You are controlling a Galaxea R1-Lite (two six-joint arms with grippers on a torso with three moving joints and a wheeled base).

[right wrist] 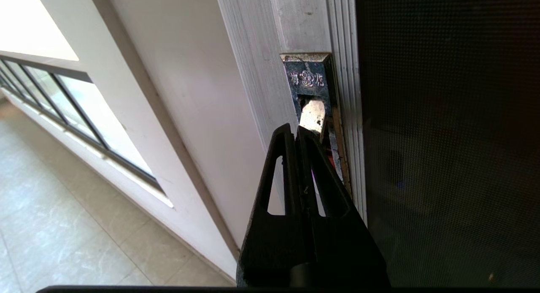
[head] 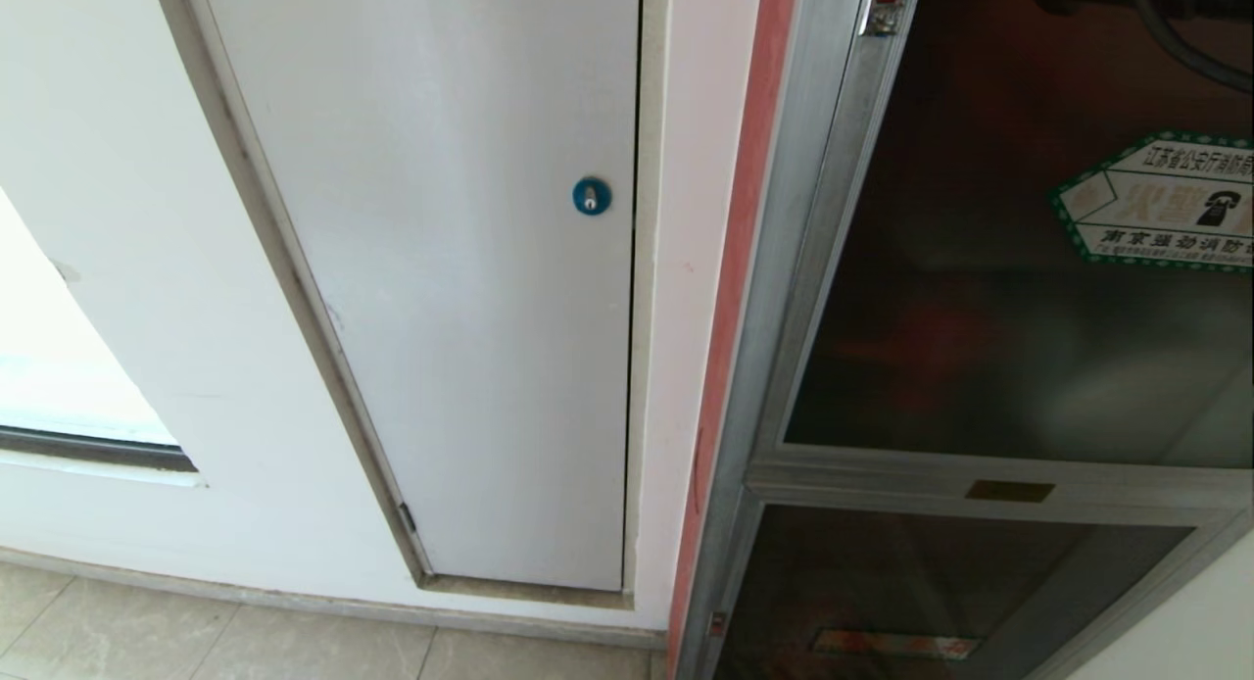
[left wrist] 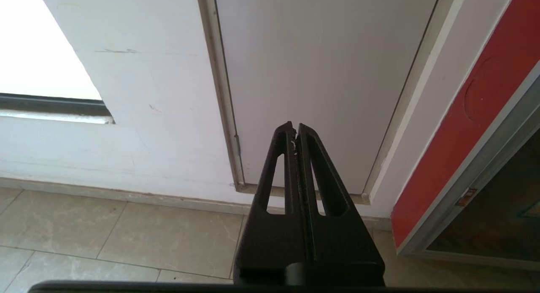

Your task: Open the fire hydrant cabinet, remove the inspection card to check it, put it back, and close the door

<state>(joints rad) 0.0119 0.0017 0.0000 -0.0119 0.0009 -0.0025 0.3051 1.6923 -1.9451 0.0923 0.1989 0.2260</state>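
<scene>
Your black right gripper (right wrist: 296, 130), fingers pressed together, sits at the dark metal latch recess (right wrist: 312, 111) on the silver-framed dark glass door (right wrist: 443, 137); hook the edge gently and pull straight outward.

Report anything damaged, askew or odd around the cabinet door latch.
The latch plate on the door frame looks worn and tarnished. The right gripper is shut, its tips at the latch recess. Nothing else stands out.

Floor (head: 196, 641) was pale beige stone tile with thin grout lines. White wall (head: 118, 268) met it along a low skirting strip (head: 323, 607). Fire hydrant cabinet (head: 784, 366) frame reached down to floor level.
</scene>
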